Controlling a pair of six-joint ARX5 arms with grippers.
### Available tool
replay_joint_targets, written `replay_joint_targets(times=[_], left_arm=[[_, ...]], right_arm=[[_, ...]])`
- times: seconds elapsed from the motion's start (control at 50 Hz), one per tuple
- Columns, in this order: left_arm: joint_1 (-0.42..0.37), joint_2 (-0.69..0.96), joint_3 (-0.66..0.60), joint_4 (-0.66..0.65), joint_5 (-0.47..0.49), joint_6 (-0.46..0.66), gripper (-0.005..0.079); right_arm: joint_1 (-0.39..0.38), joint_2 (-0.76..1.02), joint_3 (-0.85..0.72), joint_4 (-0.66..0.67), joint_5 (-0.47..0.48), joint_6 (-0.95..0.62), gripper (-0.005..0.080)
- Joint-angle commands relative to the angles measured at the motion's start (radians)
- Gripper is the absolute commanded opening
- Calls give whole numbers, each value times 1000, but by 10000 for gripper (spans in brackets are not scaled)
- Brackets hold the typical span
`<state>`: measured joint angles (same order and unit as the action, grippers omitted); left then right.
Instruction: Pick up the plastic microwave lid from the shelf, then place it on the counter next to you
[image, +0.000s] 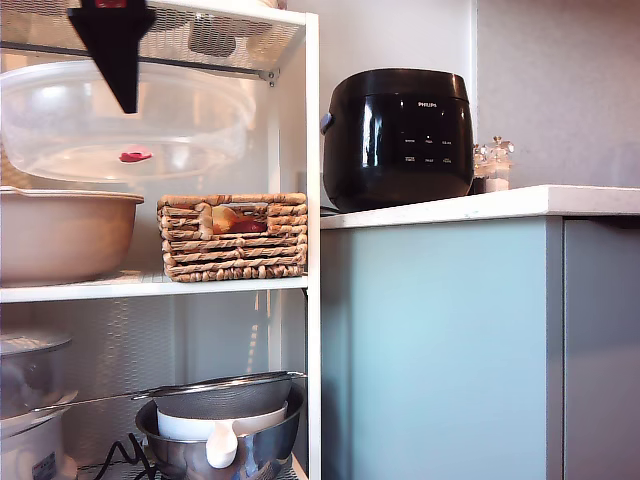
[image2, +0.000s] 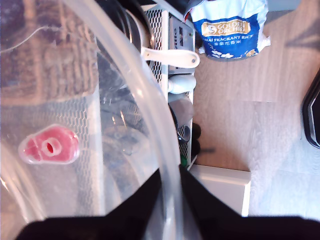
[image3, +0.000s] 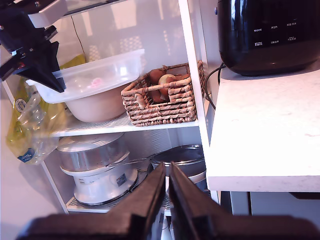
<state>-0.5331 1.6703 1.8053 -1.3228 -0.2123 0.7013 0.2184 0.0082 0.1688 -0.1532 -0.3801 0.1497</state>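
My first end effector (image2: 170, 200) grips one clear lid (image: 120, 125) by its rim, above one beige bowl (image: 60, 235) on the shelf (image: 311, 150); my second end effector (image3: 167, 192) is pinched closed, empty.

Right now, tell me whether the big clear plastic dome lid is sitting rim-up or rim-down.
Rim-up. The clear plastic dome lid sits like a bowl in the beige bowl, its flared rim uppermost, with my first gripper shut on that rim.
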Motion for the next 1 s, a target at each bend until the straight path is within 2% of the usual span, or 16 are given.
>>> replay_joint_targets(times=[0.0, 0.14, 0.3, 0.46, 0.56, 0.72, 0.82, 0.98], left_arm=[[-35, -22, 3, 2, -6, -22, -22], [-107, -21, 3, 19, 5, -21, -22], [-167, -21, 3, 47, 98, -21, -22], [-210, -21, 3, 103, 161, -20, -22], [-225, -21, 3, 130, 212, -11, -22], [-239, -14, 3, 211, 275, 42, -22], [-245, 2, 3, 254, 313, 61, -22], [-249, 51, 3, 280, 344, 86, -22]], right_arm=[[4, -6, -7, 5, -2, 0, -12], [4, -6, -7, 5, -2, 0, -12], [4, -6, -7, 5, 3, 0, -12], [4, -6, -7, 5, 88, 8, -12], [4, -6, -5, 5, 144, 9, -12], [4, -6, 7, -7, 164, 9, -12], [3, -6, 25, -26, 222, 8, -12], [3, -6, 34, -28, 262, 7, -12]])
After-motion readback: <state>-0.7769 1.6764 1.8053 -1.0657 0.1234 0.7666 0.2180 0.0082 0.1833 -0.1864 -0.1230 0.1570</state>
